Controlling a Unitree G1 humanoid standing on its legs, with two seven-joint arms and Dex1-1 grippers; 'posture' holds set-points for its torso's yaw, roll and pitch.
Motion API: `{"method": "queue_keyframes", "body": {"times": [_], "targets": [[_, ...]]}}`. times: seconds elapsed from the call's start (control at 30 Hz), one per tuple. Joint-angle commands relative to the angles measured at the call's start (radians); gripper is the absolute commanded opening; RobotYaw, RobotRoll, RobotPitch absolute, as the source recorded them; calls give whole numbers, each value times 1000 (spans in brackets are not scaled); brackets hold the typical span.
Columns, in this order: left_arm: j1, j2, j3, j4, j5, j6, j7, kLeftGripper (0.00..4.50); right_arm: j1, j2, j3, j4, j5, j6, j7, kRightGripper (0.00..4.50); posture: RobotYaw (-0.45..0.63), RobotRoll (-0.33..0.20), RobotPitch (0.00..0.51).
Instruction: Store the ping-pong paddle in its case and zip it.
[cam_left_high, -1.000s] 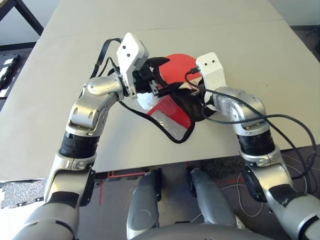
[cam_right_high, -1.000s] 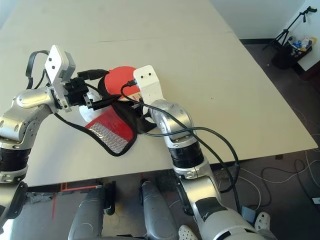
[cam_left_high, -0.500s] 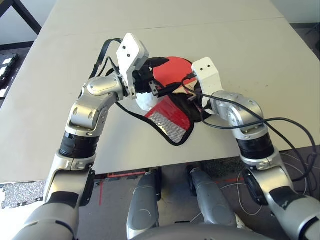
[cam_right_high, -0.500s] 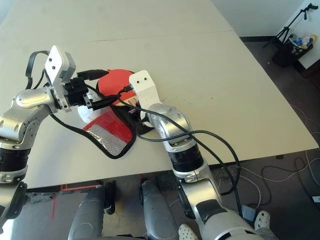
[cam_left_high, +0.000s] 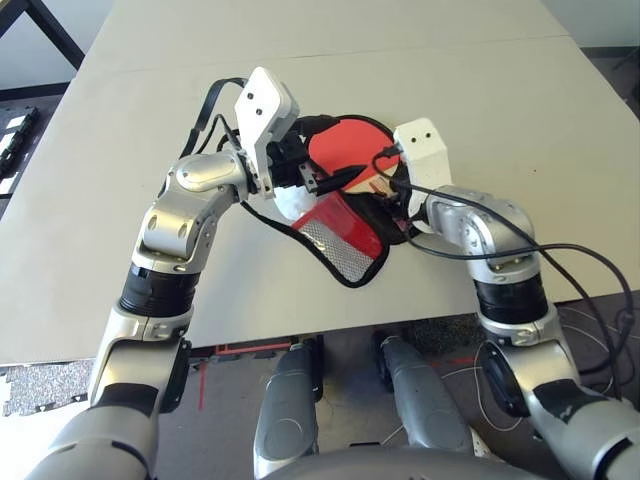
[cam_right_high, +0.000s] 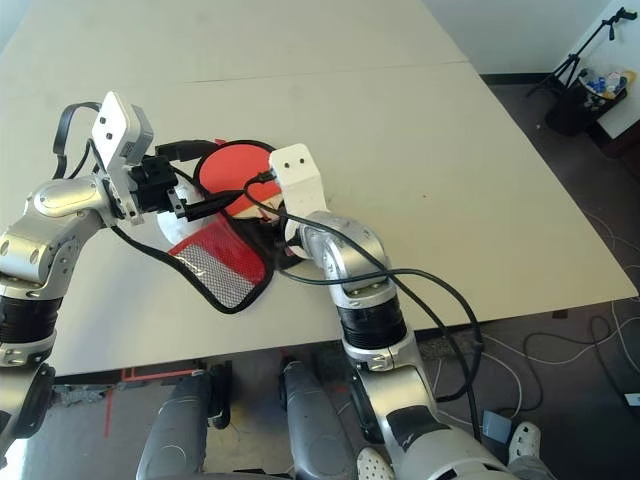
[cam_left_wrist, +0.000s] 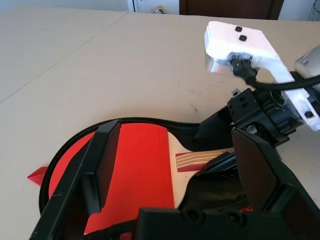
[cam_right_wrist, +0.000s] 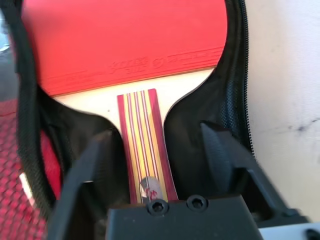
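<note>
red: one paddle (cam_right_wrist: 125, 45) in one case (cam_left_high: 345, 235); two tools (cam_left_wrist: 175, 165) (cam_right_wrist: 155, 150) spread apart.

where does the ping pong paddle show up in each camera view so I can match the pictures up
Left eye view: ping-pong paddle, upper centre, between the two arms, lying in the open case.
Right eye view: upper left of centre.
Left wrist view: lower left to centre, red face with handle pointing right.
Right wrist view: face across the top, handle running down the middle.
Shared landmark: the striped wooden handle.

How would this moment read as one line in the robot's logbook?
red-faced wooden-handled paddle: lying inside open red soft case | right gripper: open astride handle | left gripper: open | zip: undone
</note>
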Motion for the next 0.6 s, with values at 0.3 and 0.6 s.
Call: {"method": "queue_keyframes", "body": {"times": [0.3,0.6], "targets": [[5,7,-14,-7,5,3,-11,4500,-14,-278,-69,19,173,-118,290,4470,-18,0,236],[-4,23,3,-15,-3,15,-16,4500,66,-426,-78,156,212,-499,566,4470,-10,0,235]]}}
